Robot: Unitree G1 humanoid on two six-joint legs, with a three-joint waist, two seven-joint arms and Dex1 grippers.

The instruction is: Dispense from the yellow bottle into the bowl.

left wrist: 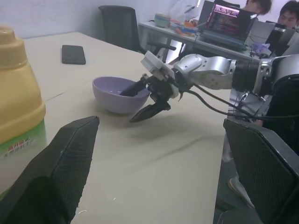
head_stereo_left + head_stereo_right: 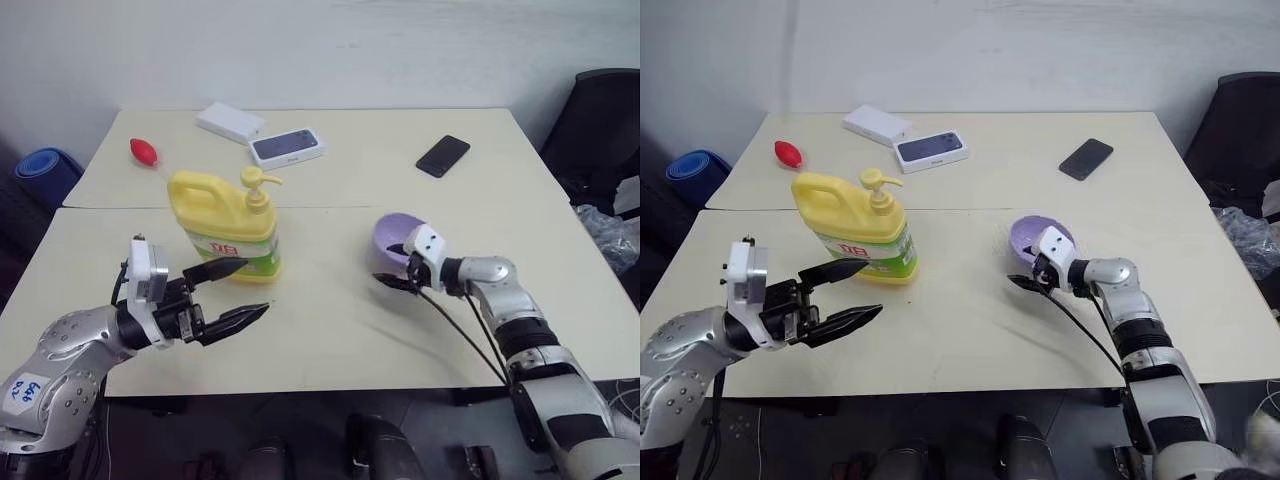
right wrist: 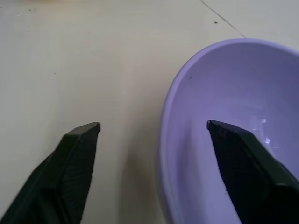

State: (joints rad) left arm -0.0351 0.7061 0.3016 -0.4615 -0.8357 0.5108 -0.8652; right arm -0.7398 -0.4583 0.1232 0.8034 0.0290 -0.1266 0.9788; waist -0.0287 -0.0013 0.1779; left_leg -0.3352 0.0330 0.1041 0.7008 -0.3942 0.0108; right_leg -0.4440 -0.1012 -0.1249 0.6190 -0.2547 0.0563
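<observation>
Right jaws: we see them open, straddling the near rim of the bowl, one finger inside it and one outside over the table; nothing is clamped.
Right gripper: it sits at the bowl's near edge, angled slightly down.
Left jaws: we see them spread wide and empty.
Left gripper: it hovers level above the table, just in front of the bottle and not touching it.
Bottle: it stands upright on the table, pump on top, well to the left of the bowl.
Bowl: it rests on the table, right of centre.
Far side: we note a red object, a white box, a boxed phone and a black phone.
</observation>
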